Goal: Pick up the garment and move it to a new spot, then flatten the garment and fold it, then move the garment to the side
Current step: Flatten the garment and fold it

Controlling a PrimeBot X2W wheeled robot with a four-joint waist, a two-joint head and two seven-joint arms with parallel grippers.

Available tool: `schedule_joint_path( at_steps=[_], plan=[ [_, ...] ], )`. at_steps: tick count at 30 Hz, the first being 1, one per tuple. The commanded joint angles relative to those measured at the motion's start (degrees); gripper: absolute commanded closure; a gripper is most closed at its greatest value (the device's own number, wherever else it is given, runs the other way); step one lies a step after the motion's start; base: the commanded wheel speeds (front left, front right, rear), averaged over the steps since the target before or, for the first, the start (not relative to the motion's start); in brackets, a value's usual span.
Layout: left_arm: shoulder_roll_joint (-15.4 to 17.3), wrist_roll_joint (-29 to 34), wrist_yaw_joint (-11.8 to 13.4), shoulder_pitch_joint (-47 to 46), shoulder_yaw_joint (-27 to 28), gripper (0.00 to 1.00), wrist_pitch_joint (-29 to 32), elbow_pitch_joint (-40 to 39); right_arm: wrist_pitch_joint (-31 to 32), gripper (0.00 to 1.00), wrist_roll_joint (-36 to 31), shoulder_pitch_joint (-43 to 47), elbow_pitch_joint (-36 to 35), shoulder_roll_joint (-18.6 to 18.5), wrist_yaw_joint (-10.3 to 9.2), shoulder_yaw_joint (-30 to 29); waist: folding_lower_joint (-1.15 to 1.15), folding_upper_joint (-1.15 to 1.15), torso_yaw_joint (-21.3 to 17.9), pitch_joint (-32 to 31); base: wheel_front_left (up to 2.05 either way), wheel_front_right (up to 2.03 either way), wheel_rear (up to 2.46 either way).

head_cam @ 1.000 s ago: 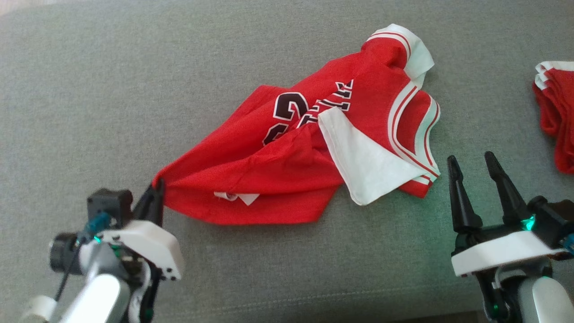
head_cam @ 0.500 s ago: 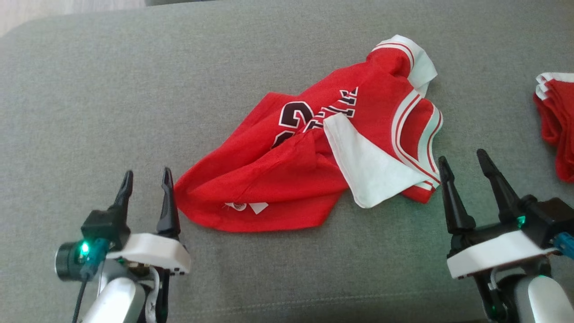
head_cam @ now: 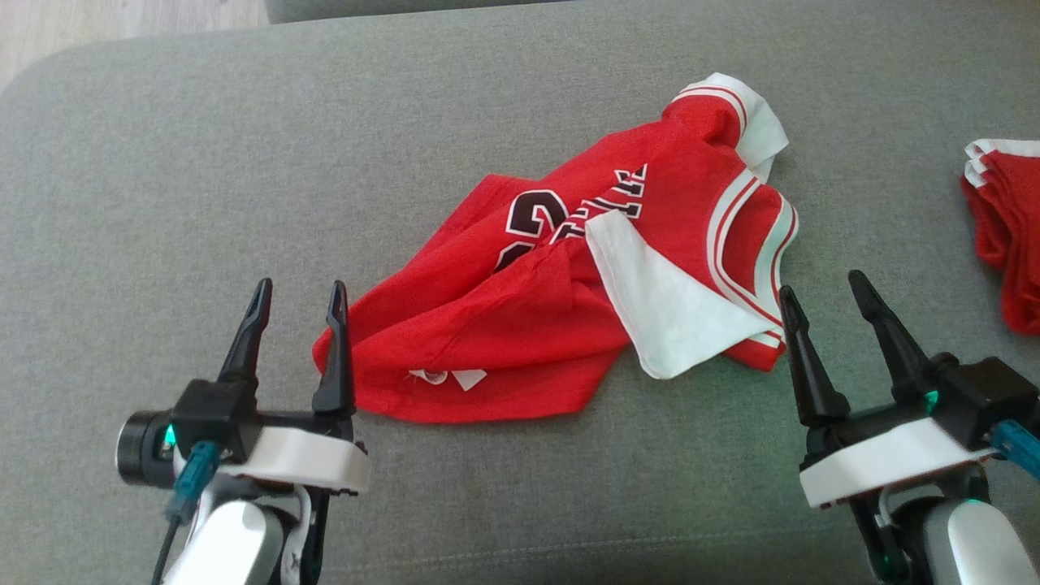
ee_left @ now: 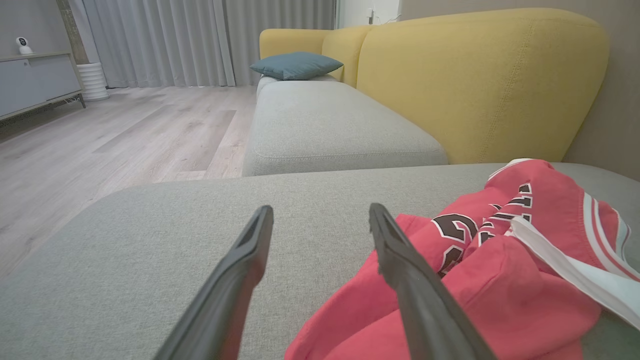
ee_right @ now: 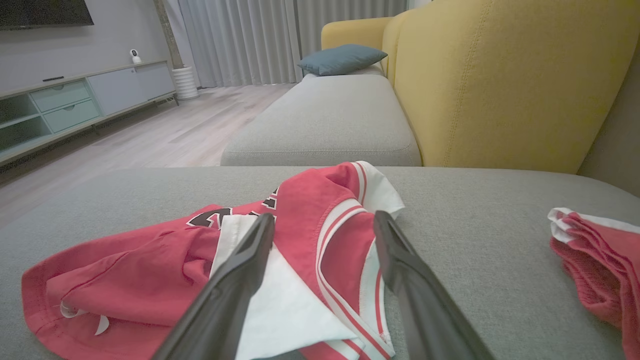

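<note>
The garment [head_cam: 561, 301] is a red jersey with white trim and dark lettering, lying crumpled on the grey cushion [head_cam: 203, 179]. It also shows in the left wrist view [ee_left: 480, 280] and the right wrist view [ee_right: 165, 270]. My left gripper [head_cam: 297, 292] stands open just left of the jersey's lower corner, its right finger close against the cloth and nothing between the fingers. My right gripper [head_cam: 821, 284] is open beside the jersey's right striped edge, holding nothing.
A second pile of red and white cloth [head_cam: 1003, 227] lies at the cushion's right edge. A yellow sofa back [ee_left: 475, 75] and another grey seat [ee_left: 330, 125] stand beyond. Wooden floor [head_cam: 122, 20] lies past the cushion's far left corner.
My left gripper has let go of the jersey's corner and opened; the stretched corner has slackened back. The camera has shifted a little.
</note>
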Motion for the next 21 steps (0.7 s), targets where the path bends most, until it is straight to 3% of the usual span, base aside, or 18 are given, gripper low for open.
schedule_joint_path(
  at_steps=[1, 8, 16, 21],
  plan=[
    [0.67, 0.28, -0.21, -1.02, 2.27, 0.00, -0.44, -1.99, 0.02, 0.00, -0.01, -1.02, -2.05, -0.87, 0.21, 1.31, 0.00, 0.00, 0.02, 0.06, 0.00, 0.00, 0.00],
    [0.36, 0.22, -0.73, -1.53, 2.35, 0.00, -0.45, -1.46, 0.86, 0.00, 0.16, -2.07, -1.32, -1.93, 0.21, 3.76, 0.00, 0.00, 0.31, 0.49, 0.00, 0.00, 0.00],
    [-0.43, 0.76, -1.16, -3.15, 1.67, 0.00, -0.45, -0.58, 7.18, 0.00, 1.18, -5.64, 4.42, -7.29, 0.21, 19.98, 0.00, 0.00, 1.16, 2.12, 0.00, 0.00, 0.00],
    [-1.25, 1.15, -1.50, -4.15, 1.51, 0.00, -0.45, -0.47, 7.47, 0.00, -1.20, -9.43, 9.50, -8.74, 0.21, 23.73, 0.00, 0.00, 2.01, 3.18, 0.00, 0.00, 0.00]
  ],
)
